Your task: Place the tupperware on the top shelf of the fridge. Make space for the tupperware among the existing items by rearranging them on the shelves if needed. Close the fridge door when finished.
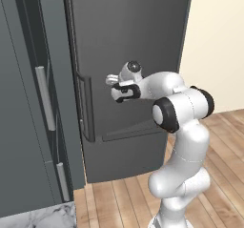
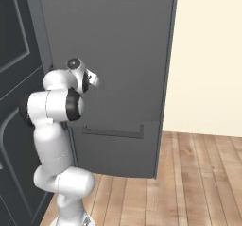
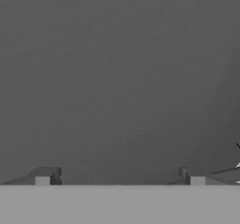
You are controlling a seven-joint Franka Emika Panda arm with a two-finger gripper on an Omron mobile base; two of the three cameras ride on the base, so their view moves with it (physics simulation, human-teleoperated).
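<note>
Two finger tips [image 3: 47, 175] stand wide apart at the bottom of the hand view, so we read our gripper [image 3: 120, 177] as released and empty, facing flat dark-grey panel at close range. From the left base view we see the gripper [image 1: 110, 80] just beside the fridge door [image 1: 128, 41], near its long vertical handle [image 1: 86, 108]. The door looks closed. Wooden floor [image 2: 189, 182] lies below, and a cream wall [image 2: 208, 55] stands right of the fridge.

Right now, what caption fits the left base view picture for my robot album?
White robot arm holds its tool up against the dark-grey fridge door, just right of its long vertical handle.
</note>
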